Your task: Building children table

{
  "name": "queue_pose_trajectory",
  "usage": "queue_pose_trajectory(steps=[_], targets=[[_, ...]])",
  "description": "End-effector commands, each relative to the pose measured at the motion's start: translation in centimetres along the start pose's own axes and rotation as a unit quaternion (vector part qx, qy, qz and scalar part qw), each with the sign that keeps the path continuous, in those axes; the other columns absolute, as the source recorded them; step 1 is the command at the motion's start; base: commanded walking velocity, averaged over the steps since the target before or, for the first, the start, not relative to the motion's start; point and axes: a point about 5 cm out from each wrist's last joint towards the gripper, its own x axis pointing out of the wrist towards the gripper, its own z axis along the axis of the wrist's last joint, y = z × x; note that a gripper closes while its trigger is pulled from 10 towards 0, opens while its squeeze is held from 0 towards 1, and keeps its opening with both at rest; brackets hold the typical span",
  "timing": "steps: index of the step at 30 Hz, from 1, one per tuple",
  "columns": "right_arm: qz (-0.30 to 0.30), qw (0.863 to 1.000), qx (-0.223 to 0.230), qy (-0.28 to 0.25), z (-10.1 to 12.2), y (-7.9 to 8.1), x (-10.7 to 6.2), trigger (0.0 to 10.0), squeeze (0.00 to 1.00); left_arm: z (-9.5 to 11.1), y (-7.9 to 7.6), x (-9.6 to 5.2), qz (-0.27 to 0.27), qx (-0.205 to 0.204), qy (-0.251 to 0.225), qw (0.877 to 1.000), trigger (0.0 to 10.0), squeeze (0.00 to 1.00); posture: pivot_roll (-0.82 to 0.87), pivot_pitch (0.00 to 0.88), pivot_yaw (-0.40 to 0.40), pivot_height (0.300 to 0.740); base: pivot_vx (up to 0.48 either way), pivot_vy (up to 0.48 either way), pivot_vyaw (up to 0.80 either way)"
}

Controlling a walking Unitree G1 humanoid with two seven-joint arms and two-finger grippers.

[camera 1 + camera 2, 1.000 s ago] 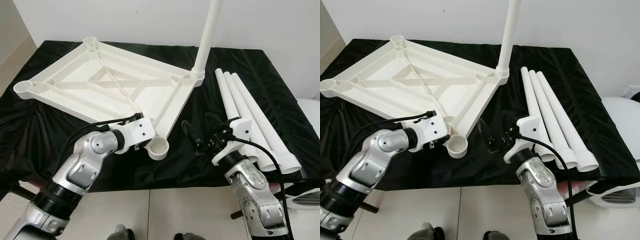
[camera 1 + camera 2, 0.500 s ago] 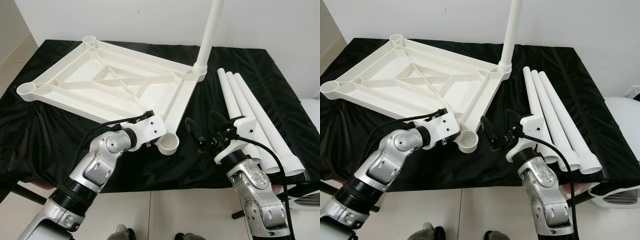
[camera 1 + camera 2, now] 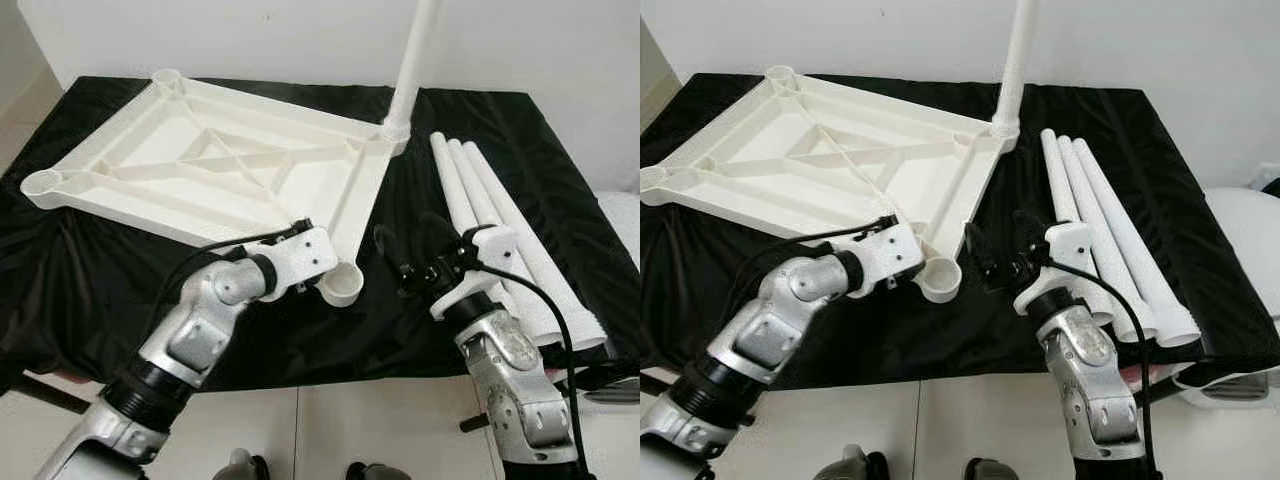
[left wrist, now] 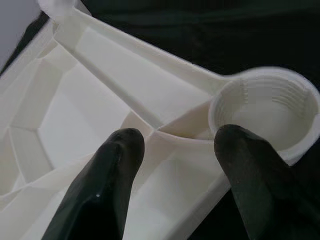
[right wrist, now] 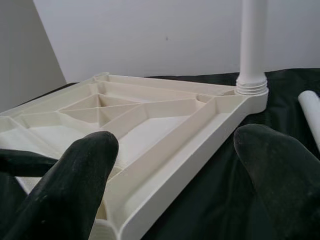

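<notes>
The white tabletop lies upside down on a black-covered table. One white leg stands upright in its far right corner socket. The empty near corner socket points toward me. My left gripper is open, its fingers resting on the ribs just beside that socket. My right gripper hangs open a little to the right of the socket, between it and three loose legs lying side by side.
The black cloth drapes over the table's front edge, with pale floor tiles below. A white wall runs close behind the table. A round white object stands off the right side.
The tabletop's near corner has slid right and away along with my left gripper. My right gripper has risen slightly and stays open. The camera shifted a little.
</notes>
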Motion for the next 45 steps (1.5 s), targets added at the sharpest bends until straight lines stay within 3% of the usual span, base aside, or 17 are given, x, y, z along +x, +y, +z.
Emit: queue_pose_trajectory(steps=[1,2,3,4,5,8,13,14,15,17,21,24,29,32,34,36,45], targets=[[-0.006,1.0,-0.001,-0.004,-0.1,-0.4,0.2,10.0,0.0,0.6,0.5,-0.6,0.004,-0.012,-0.02,1.0,10.0,0.0,-0.06,0.113,-0.009,0.74,0.0,0.0,0.0],[-0.008,1.0,-0.003,-0.004,-0.1,-0.5,0.4,10.0,0.0,0.8,0.7,-0.7,0.008,-0.015,-0.026,1.0,10.0,0.0,-0.06,0.113,-0.009,0.74,0.0,0.0,0.0],[-0.02,1.0,-0.004,-0.01,0.0,-1.1,1.2,10.0,0.0,1.7,2.0,-1.3,0.036,-0.05,-0.063,0.996,10.0,0.0,-0.05,0.107,-0.019,0.74,0.0,0.0,0.0],[-0.02,1.0,-0.004,-0.01,0.0,-1.1,1.2,10.0,0.0,1.7,2.0,-1.3,0.036,-0.05,-0.063,0.996,10.0,0.0,-0.05,0.107,-0.019,0.74,0.0,0.0,0.0],[-0.04,0.999,-0.019,-0.014,0.2,-2.0,2.2,10.0,0.0,2.1,3.4,-1.7,0.073,-0.077,-0.087,0.991,10.0,0.0,-0.04,0.103,-0.026,0.74,0.0,0.0,0.0],[-0.055,0.998,-0.026,-0.015,0.4,-2.6,2.8,10.0,0.0,2.0,4.2,-1.7,0.098,-0.096,-0.095,0.986,10.0,0.0,-0.03,0.097,-0.038,0.74,0.0,0.0,0.0],[-0.097,0.994,-0.041,-0.004,0.5,-4.2,3.9,10.0,0.0,1.2,5.7,-1.5,0.165,-0.158,-0.093,0.969,10.0,0.0,-0.03,0.086,-0.044,0.74,0.0,0.0,0.0],[-0.118,0.992,-0.047,0.002,0.7,-4.9,4.3,10.0,0.0,0.8,6.3,-1.4,0.195,-0.198,-0.094,0.956,10.0,0.0,-0.03,0.078,-0.045,0.74,0.0,0.0,0.0],[-0.118,0.992,-0.047,0.002,0.7,-4.9,4.3,10.0,0.0,0.8,6.3,-1.4,0.195,-0.198,-0.094,0.956,10.0,0.0,-0.03,0.078,-0.045,0.74,0.0,0.0,0.0],[-0.154,0.987,-0.052,0.016,0.9,-6.1,4.8,10.0,0.0,0.2,6.8,-1.2,0.225,-0.254,-0.082,0.937,10.0,0.0,-0.03,0.072,-0.047,0.74,0.0,0.0,0.0],[-0.167,0.984,-0.052,0.028,1.0,-7.0,5.0,10.0,0.0,0.1,6.6,-1.0,0.231,-0.274,-0.072,0.931,10.0,0.0,-0.04,0.061,-0.047,0.74,0.0,0.0,0.0],[-0.17,0.983,-0.055,0.031,1.1,-7.3,5.0,10.0,0.0,0.1,6.5,-0.9,0.231,-0.276,-0.071,0.93,10.0,0.0,-0.04,0.061,-0.047,0.74,0.0,0.0,0.0],[-0.175,0.981,-0.073,0.044,0.6,-7.7,4.7,10.0,0.0,0.6,5.1,-0.1,0.211,-0.279,-0.075,0.934,10.0,0.0,-0.05,0.049,-0.045,0.74,0.0,0.0,0.0],[-0.185,0.978,-0.083,0.055,0.0,-7.9,4.3,10.0,0.0,1.2,3.5,0.5,0.17,-0.257,-0.078,0.948,10.0,0.0,-0.06,0.047,-0.043,0.74,0.0,0.0,0.0],[-0.185,0.978,-0.083,0.055,0.0,-7.9,4.3,10.0,0.0,1.2,3.5,0.5,0.17,-0.257,-0.078,0.948,10.0,0.0,-0.06,0.047,-0.043,0.74,0.0,0.0,0.0],[-0.191,0.976,-0.085,0.067,-0.4,-7.9,4.1,10.0,0.0,1.7,2.5,0.6,0.138,-0.238,-0.084,0.958,10.0,0.0,-0.06,0.049,-0.042,0.74,0.0,0.0,0.0],[-0.213,0.966,-0.085,0.116,-1.6,-8.5,3.7,10.0,0.0,2.8,-0.1,0.6,0.074,-0.193,-0.096,0.974,10.0,0.0,-0.06,0.061,-0.041,0.74,0.0,0.0,0.0]])
